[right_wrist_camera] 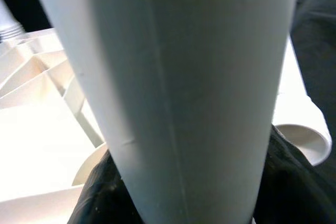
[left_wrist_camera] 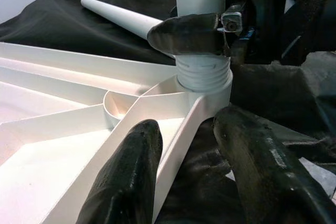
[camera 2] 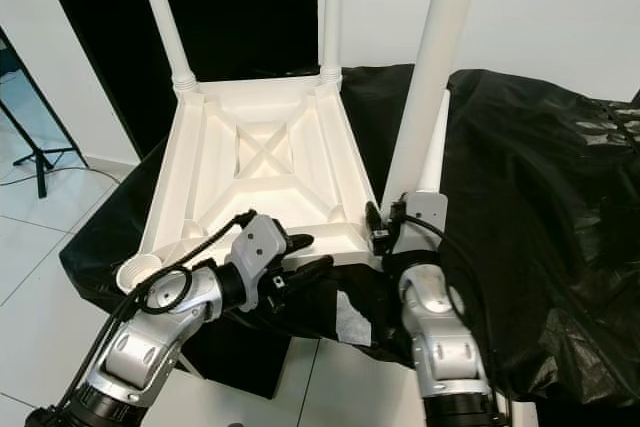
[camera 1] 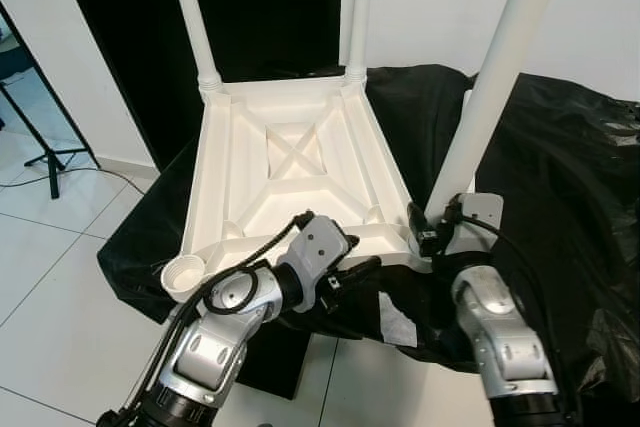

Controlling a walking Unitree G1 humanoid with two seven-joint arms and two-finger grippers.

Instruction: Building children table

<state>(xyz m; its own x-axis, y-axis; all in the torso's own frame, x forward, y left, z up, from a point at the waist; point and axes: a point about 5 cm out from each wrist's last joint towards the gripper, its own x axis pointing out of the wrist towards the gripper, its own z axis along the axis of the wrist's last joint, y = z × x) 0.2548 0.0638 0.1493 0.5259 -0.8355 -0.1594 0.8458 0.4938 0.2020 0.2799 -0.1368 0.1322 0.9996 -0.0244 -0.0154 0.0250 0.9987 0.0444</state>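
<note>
Right gripper [camera 1: 432,225] fingers clenched round the white leg [camera 1: 490,87] at its threaded base, seated in the upturned table top's [camera 1: 300,162] near corner socket. Left gripper [camera 1: 362,269] fingers released, straddling the rim just beside. Better kept plumb while twisting home.

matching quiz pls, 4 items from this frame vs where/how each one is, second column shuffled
1. right gripper
2. left gripper
3. empty corner socket
4. spare leg

A. lying flat on the black cloth
B. open, straddling the tabletop's near edge
C. near-left corner of the upturned tabletop, no leg in it
D. clamped on the base of the near-right leg

Pairs: 1-D, 2-B, 3-C, 4-A
</note>
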